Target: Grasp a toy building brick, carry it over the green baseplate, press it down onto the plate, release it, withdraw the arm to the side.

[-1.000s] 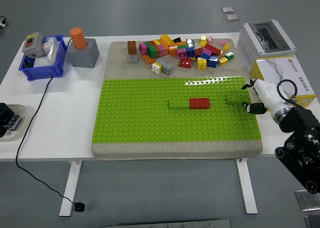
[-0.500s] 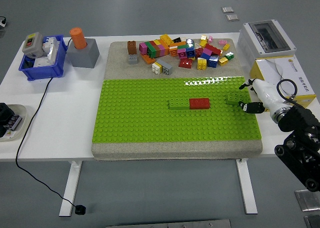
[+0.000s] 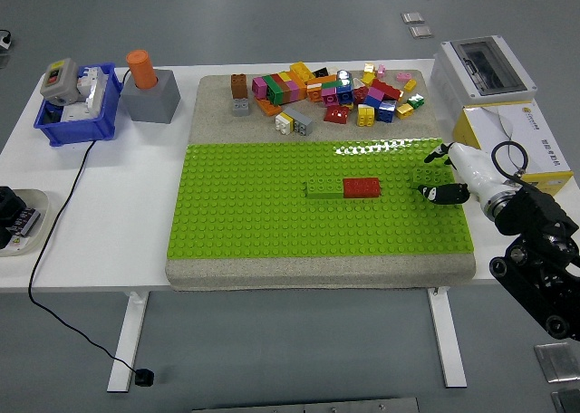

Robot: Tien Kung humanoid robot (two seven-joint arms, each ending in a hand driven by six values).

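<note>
The green baseplate (image 3: 272,205) lies on a grey slab in the middle of the table. A green brick (image 3: 319,188) and a red brick (image 3: 362,187) sit joined in a row on it. Another green brick (image 3: 420,177) sits on the plate near its right edge. My right hand (image 3: 431,175) reaches in from the right, its white fingers spread. One black fingertip (image 3: 435,156) is behind that brick and one is in front of it; they straddle it without clearly closing. A pile of loose coloured bricks (image 3: 331,91) lies behind the plate.
A blue bin (image 3: 77,110) with switch parts and a grey block with an orange cap (image 3: 145,91) stand at the back left. A white electrical box (image 3: 482,69) and a yellow-white carton (image 3: 530,132) stand at the right. A black device on a pad (image 3: 14,218) sits at the left edge.
My right hand has moved left over the plate's right edge, so its fingers now straddle the green brick. The brick itself has not moved.
</note>
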